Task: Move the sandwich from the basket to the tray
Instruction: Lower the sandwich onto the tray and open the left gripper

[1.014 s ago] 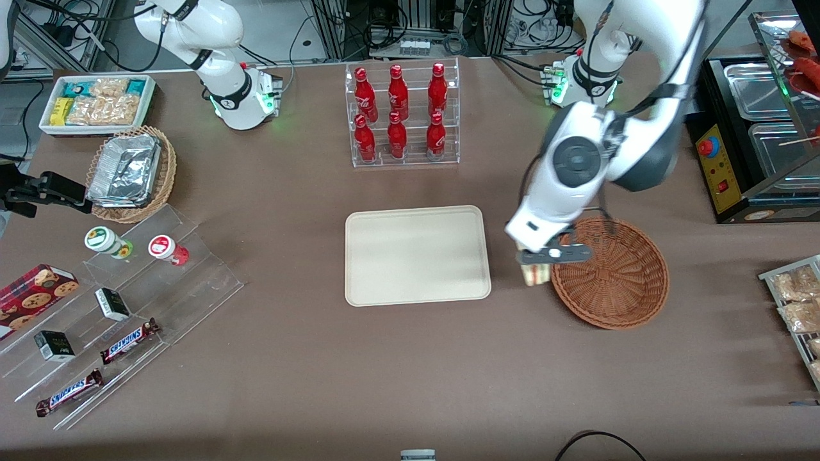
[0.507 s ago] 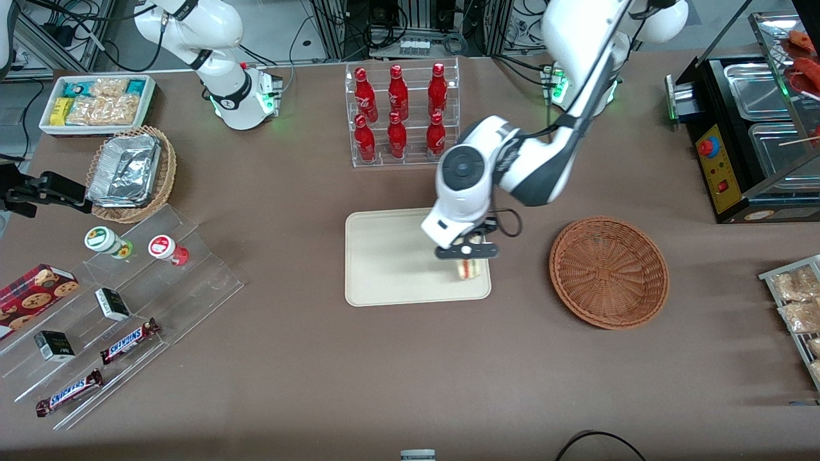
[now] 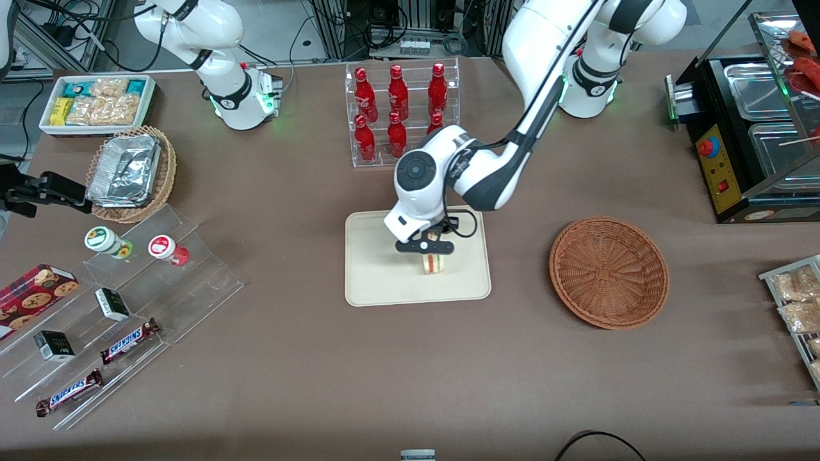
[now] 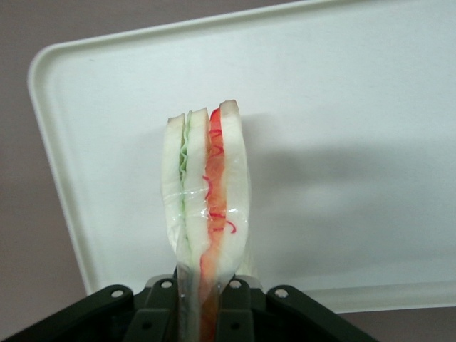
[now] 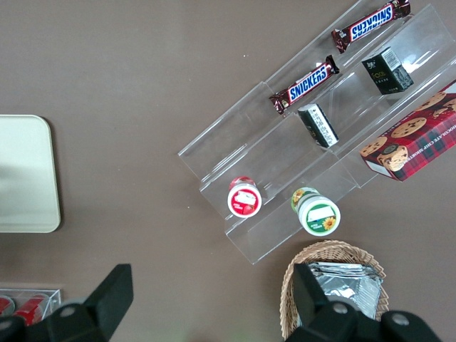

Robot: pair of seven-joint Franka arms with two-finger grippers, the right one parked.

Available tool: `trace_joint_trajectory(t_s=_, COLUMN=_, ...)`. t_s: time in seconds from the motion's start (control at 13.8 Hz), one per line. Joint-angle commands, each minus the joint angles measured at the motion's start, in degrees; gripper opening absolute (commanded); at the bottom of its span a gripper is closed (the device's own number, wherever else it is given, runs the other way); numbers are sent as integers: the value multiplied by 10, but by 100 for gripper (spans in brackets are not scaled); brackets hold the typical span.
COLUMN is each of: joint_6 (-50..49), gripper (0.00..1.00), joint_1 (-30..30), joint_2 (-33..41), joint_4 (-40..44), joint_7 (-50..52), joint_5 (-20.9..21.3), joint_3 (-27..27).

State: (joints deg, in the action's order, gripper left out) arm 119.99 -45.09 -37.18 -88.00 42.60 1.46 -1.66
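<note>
— So, where is the claw [image 3: 428,247]?

— Above the tray [image 3: 378,282], over the part of it toward the working arm's end of the table. Its two fingers [image 4: 165,299] are pressed in on the sandwich [image 3: 434,262], which hangs below them with its cut edge showing.

— How does the sandwich look from the wrist?

— There the sandwich [image 4: 205,214] is upright between the pads, in clear wrap: three pale bread slices with a green layer and a red-orange layer between them. The cream surface of the tray [image 4: 356,107] lies under it, and a soft shadow falls on the tray beside the wedge. I cannot tell whether the tip touches the tray or hangs just above it.

— And the basket?

— The reddish-brown wicker basket [image 3: 608,272] sits well apart from the claw, toward the working arm's end of the table, with nothing in it.

— Anything else near the claw?

— A clear rack of red bottles [image 3: 400,115] stands farther from the front camera than the claw, partly covered by the arm's wrist. Toward the parked arm's end there is a clear stepped stand [image 3: 128,307] with two round tubs [image 3: 106,241], small dark boxes and Snickers bars [image 3: 128,340], plus a tan basket of foil containers [image 3: 131,173] and a white bin of snack packets [image 3: 96,102].
</note>
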Motion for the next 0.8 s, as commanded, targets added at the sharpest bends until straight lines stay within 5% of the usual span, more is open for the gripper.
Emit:
trace_joint_trajectory(t_s=0.0, joint_6=24, gripper=0, joint_1=-18, joint_2=-25, joint_4=19, joint_7=13, joint_5=-6, joint_3=8)
trace_joint_trajectory(t_s=0.36, joint_6=40, gripper=5, joint_1=-28, joint_2=-41, joint_4=16, joint_7=13, joint_5=-5, joint_3=8)
trace_joint_trajectory(t_s=0.43, joint_6=40, gripper=27, joint_1=-28, joint_2=-42, joint_4=15, joint_7=13, joint_5=-5, joint_3=8)
trace_joint_trajectory(t_s=0.51, joint_6=39, gripper=60, joint_1=-28, joint_2=-41, joint_4=16, joint_7=13, joint_5=-5, joint_3=8)
trace_joint_trajectory(t_s=0.58, joint_6=39, gripper=80, joint_1=-27, joint_2=-40, joint_4=17, joint_7=12, joint_5=-5, joint_3=8)
trace_joint_trajectory(t_s=0.72, joint_6=34, gripper=100, joint_1=-26, joint_2=-33, joint_4=19, joint_7=12, joint_5=-4, joint_3=9)
